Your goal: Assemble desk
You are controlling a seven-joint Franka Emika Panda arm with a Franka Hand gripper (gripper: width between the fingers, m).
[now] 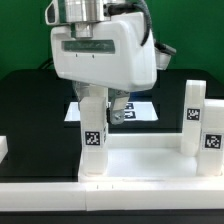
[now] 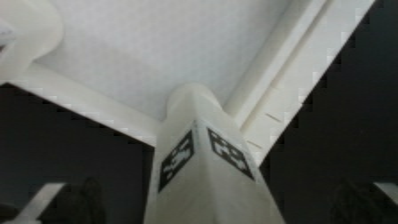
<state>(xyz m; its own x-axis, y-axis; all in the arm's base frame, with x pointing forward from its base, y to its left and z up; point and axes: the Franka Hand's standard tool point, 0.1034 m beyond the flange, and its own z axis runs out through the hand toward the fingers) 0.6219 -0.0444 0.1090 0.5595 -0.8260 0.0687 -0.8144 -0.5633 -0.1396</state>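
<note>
In the exterior view the desk top (image 1: 150,160) lies on the black table (image 1: 30,110), its long white rim running along the table's near edge. Three legs stand upright on it: one leg (image 1: 92,135) near the middle of the rim, directly under the gripper (image 1: 95,100), and two more legs on the exterior view's right. The marker board (image 1: 140,108) lies flat on the table behind the gripper. The fingers sit level with the near leg's upper end, spread open on either side of it. In the wrist view the tagged leg (image 2: 205,160) rises from a corner of the rimmed top (image 2: 160,50), and both dark fingertips (image 2: 63,205) stand well clear of it on either side: spread apart and grasping nothing.
</note>
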